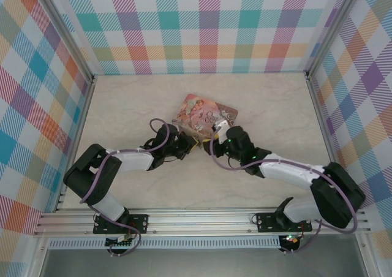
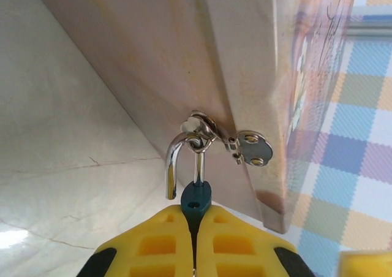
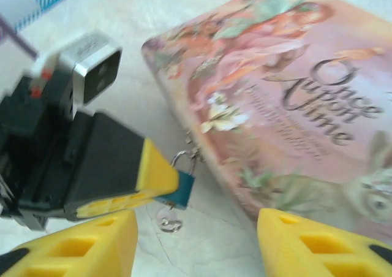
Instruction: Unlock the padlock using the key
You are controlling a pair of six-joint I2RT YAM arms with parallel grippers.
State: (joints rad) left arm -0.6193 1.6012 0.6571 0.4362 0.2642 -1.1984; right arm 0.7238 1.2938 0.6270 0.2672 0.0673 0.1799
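Top view: pink tin [image 1: 202,113] lies mid-field on the pale table [image 1: 122,105]. The left gripper [image 1: 193,143] and right gripper [image 1: 214,141] sit close together at the tin's near edge. Left wrist view: the left gripper's yellow fingers [image 2: 159,243] are pressed together on the teal body of the padlock [image 2: 196,198]. Its silvery shackle [image 2: 173,160] is hooked through the hasp [image 2: 245,147] on the tin's side wall, and one shackle leg ends free beside the body. Right wrist view: the right gripper's jaws stand apart with nothing between them, low in front of the tin's side. The padlock hangs at the hasp, pinched by the left fingers. A small silvery ring [image 3: 169,219] sits just under the padlock body. It is too blurred to tell whether the key is there.
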